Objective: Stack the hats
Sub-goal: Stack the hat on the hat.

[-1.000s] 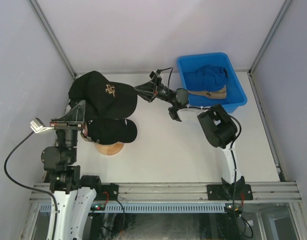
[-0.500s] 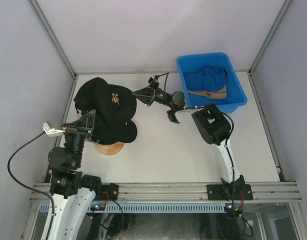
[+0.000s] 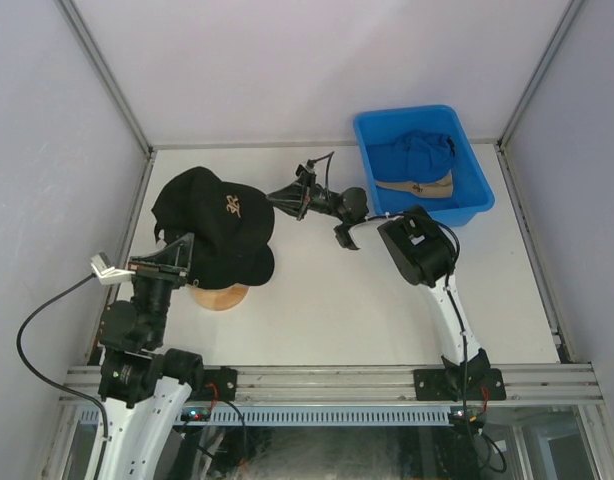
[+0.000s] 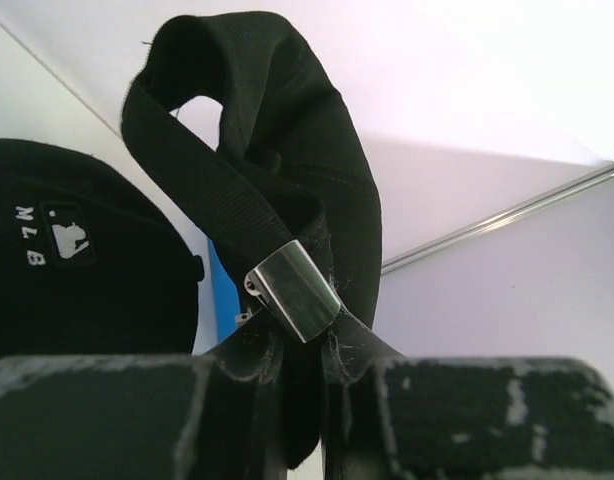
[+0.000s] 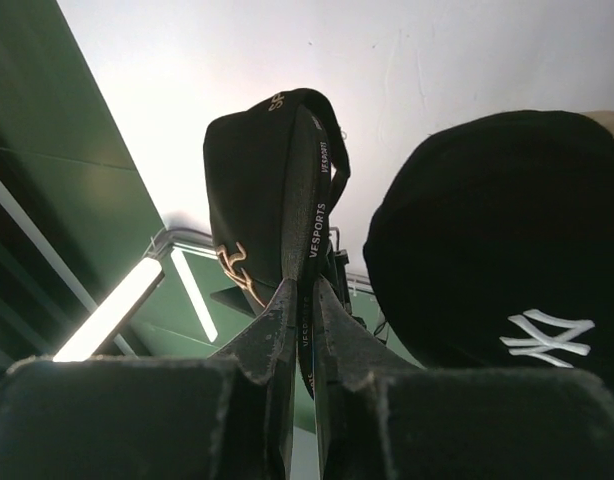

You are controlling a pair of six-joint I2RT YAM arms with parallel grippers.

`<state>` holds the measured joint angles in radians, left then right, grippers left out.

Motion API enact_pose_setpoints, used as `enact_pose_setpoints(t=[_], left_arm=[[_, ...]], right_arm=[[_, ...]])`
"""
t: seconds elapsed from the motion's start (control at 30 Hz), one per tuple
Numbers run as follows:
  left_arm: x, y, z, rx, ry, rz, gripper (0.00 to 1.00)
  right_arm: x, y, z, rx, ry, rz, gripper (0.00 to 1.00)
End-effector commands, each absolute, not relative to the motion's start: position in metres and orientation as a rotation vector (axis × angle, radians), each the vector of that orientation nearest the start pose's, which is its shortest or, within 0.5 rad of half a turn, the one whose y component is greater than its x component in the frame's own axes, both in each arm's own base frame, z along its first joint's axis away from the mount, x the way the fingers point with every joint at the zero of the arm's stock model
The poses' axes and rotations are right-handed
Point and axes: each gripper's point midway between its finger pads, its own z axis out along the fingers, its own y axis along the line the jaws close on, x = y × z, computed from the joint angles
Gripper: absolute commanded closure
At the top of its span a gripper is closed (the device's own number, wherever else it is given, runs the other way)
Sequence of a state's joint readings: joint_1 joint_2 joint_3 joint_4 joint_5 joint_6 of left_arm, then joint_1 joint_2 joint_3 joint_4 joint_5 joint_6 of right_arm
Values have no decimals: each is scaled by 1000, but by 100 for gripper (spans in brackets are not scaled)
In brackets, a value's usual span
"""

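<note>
Top external view shows me the upper black cap held between both arms above the lower black cap, which sits on the round wooden stand at the left of the white table. The left gripper meets the held cap at its near-left edge. The right gripper reaches in from the right and meets it at its right edge.

On the left wrist camera I see the fingers pressed together on the back strap of the upper black cap, just below its metal buckle. The lower black cap shows at the left of that view with a small white mark on it.

On the right wrist camera the fingers are pinched tight on the rim of the same cap, with its printed inner band running down between them. The lower black cap sits to the right with a white emblem, and pale background shows between the two caps. From above I cannot tell whether they touch.

Over at the far right, the blue bin holds a blue cap and a tan cap.
</note>
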<state>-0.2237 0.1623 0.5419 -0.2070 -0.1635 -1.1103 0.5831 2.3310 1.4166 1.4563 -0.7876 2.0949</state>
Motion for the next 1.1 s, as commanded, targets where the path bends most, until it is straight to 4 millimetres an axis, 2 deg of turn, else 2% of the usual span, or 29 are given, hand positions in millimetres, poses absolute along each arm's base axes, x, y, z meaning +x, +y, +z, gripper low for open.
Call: enact_pose_setpoints(t=[0.0, 0.77, 1.07], left_arm=[[208, -55, 324, -739, 1271, -960, 84], [203, -64, 289, -742, 1392, -924, 74], [197, -59, 270, -766, 1440, -879, 65]], right_arm=[[380, 401, 266, 590, 1807, 2838, 94], [389, 410, 207, 724, 1927, 2802, 92], [391, 416, 197, 702, 1955, 2806, 91]])
